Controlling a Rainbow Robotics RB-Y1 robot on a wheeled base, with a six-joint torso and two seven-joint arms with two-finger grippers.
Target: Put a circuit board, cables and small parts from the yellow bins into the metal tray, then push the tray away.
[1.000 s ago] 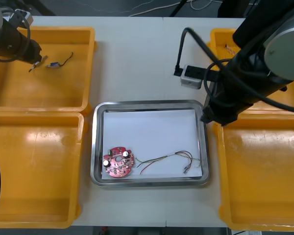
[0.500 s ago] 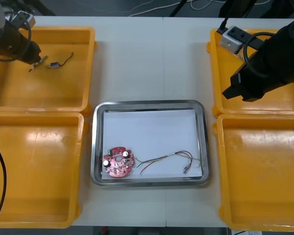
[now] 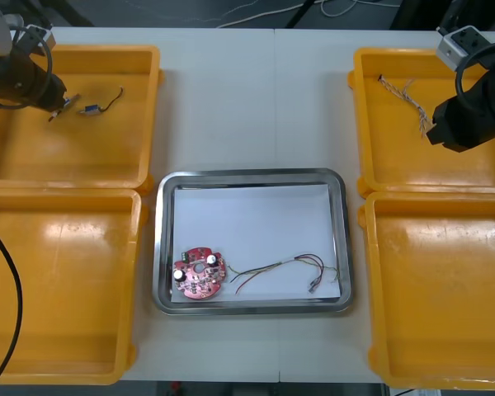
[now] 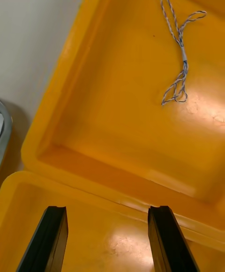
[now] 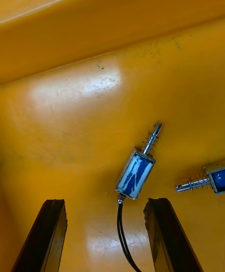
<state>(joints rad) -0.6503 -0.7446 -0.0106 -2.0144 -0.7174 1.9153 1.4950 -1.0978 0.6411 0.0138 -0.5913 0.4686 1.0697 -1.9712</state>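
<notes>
Right hand open near twisted cable, 2 o'clock off tray; left hand open.
Light, floppy: pinch its bundled middle.

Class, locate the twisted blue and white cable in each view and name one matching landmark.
Front view: cable lies in the far right yellow bin, beside the right tool.
Right wrist view: cable lies on that bin's floor, beyond the open right tool.
Left wrist view: left tool over the far left yellow bin's small metal parts.
Shared landmark: the bin's near wall.
</notes>
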